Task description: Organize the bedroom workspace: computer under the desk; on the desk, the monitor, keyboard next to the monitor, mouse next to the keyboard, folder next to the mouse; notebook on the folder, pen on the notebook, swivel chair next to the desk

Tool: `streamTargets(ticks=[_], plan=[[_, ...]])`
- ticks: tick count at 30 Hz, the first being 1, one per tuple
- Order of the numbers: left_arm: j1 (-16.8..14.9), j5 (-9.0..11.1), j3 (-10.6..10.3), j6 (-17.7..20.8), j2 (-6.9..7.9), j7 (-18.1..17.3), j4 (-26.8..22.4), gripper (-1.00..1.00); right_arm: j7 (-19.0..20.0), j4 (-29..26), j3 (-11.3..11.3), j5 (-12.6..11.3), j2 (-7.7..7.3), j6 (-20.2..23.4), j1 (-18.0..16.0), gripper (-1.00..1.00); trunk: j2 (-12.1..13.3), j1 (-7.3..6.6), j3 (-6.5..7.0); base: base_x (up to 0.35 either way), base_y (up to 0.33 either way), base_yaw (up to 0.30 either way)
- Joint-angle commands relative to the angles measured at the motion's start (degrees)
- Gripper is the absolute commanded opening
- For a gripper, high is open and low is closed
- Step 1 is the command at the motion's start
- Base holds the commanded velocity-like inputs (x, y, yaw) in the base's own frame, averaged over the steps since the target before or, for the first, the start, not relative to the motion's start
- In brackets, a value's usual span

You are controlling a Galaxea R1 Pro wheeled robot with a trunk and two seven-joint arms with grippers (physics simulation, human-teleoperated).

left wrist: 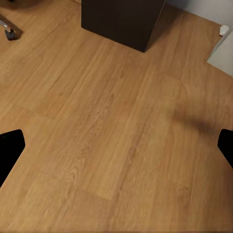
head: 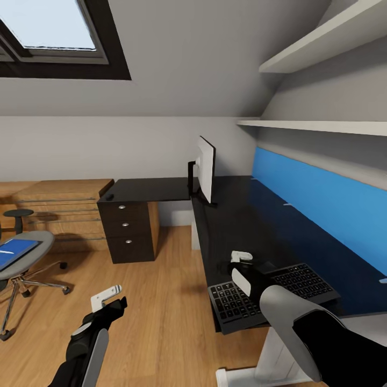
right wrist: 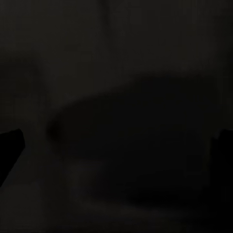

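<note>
Flat black keyboard: overhangs desk's near edge, likely mid-placement. Right gripper just above it, jaw state unclear. Left gripper spread, idle over floor. Bright blue folder on grey swivel chair.

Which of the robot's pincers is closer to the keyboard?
The right pincer: it hovers just above the keyboard at the desk's near edge. The left pincer hangs over the wooden floor, well off to the side.
</note>
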Motion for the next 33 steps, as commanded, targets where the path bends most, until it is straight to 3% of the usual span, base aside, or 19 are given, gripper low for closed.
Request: streamTargets(ticks=[1, 22, 33], plan=[[0.0, 0.6, 0.0, 0.2, -0.03, 0.4, 0.1, 1.00, -0.1, 0.6, -0.3, -2.1, 0.00, 0.5, 0.0, 1.00, 0.0, 0.01, -0.08, 0.000, 0.000, 0.000], [-0.1, 0.6, -0.2, 0.2, -0.03, 0.4, 0.7, 1.00, -0.1, 0.7, -0.3, -1.9, 1.65, 0.7, 0.6, 1.00, 0.0, 0.01, -0.08, -0.006, 0.000, 0.000], [-0.1, 0.6, -0.2, 0.2, -0.03, 0.4, 0.7, 1.00, -0.1, 0.7, -0.3, -1.8, 1.72, 0.7, 0.7, 1.00, 0.0, 0.01, -0.08, -0.207, 0.000, 0.000]])
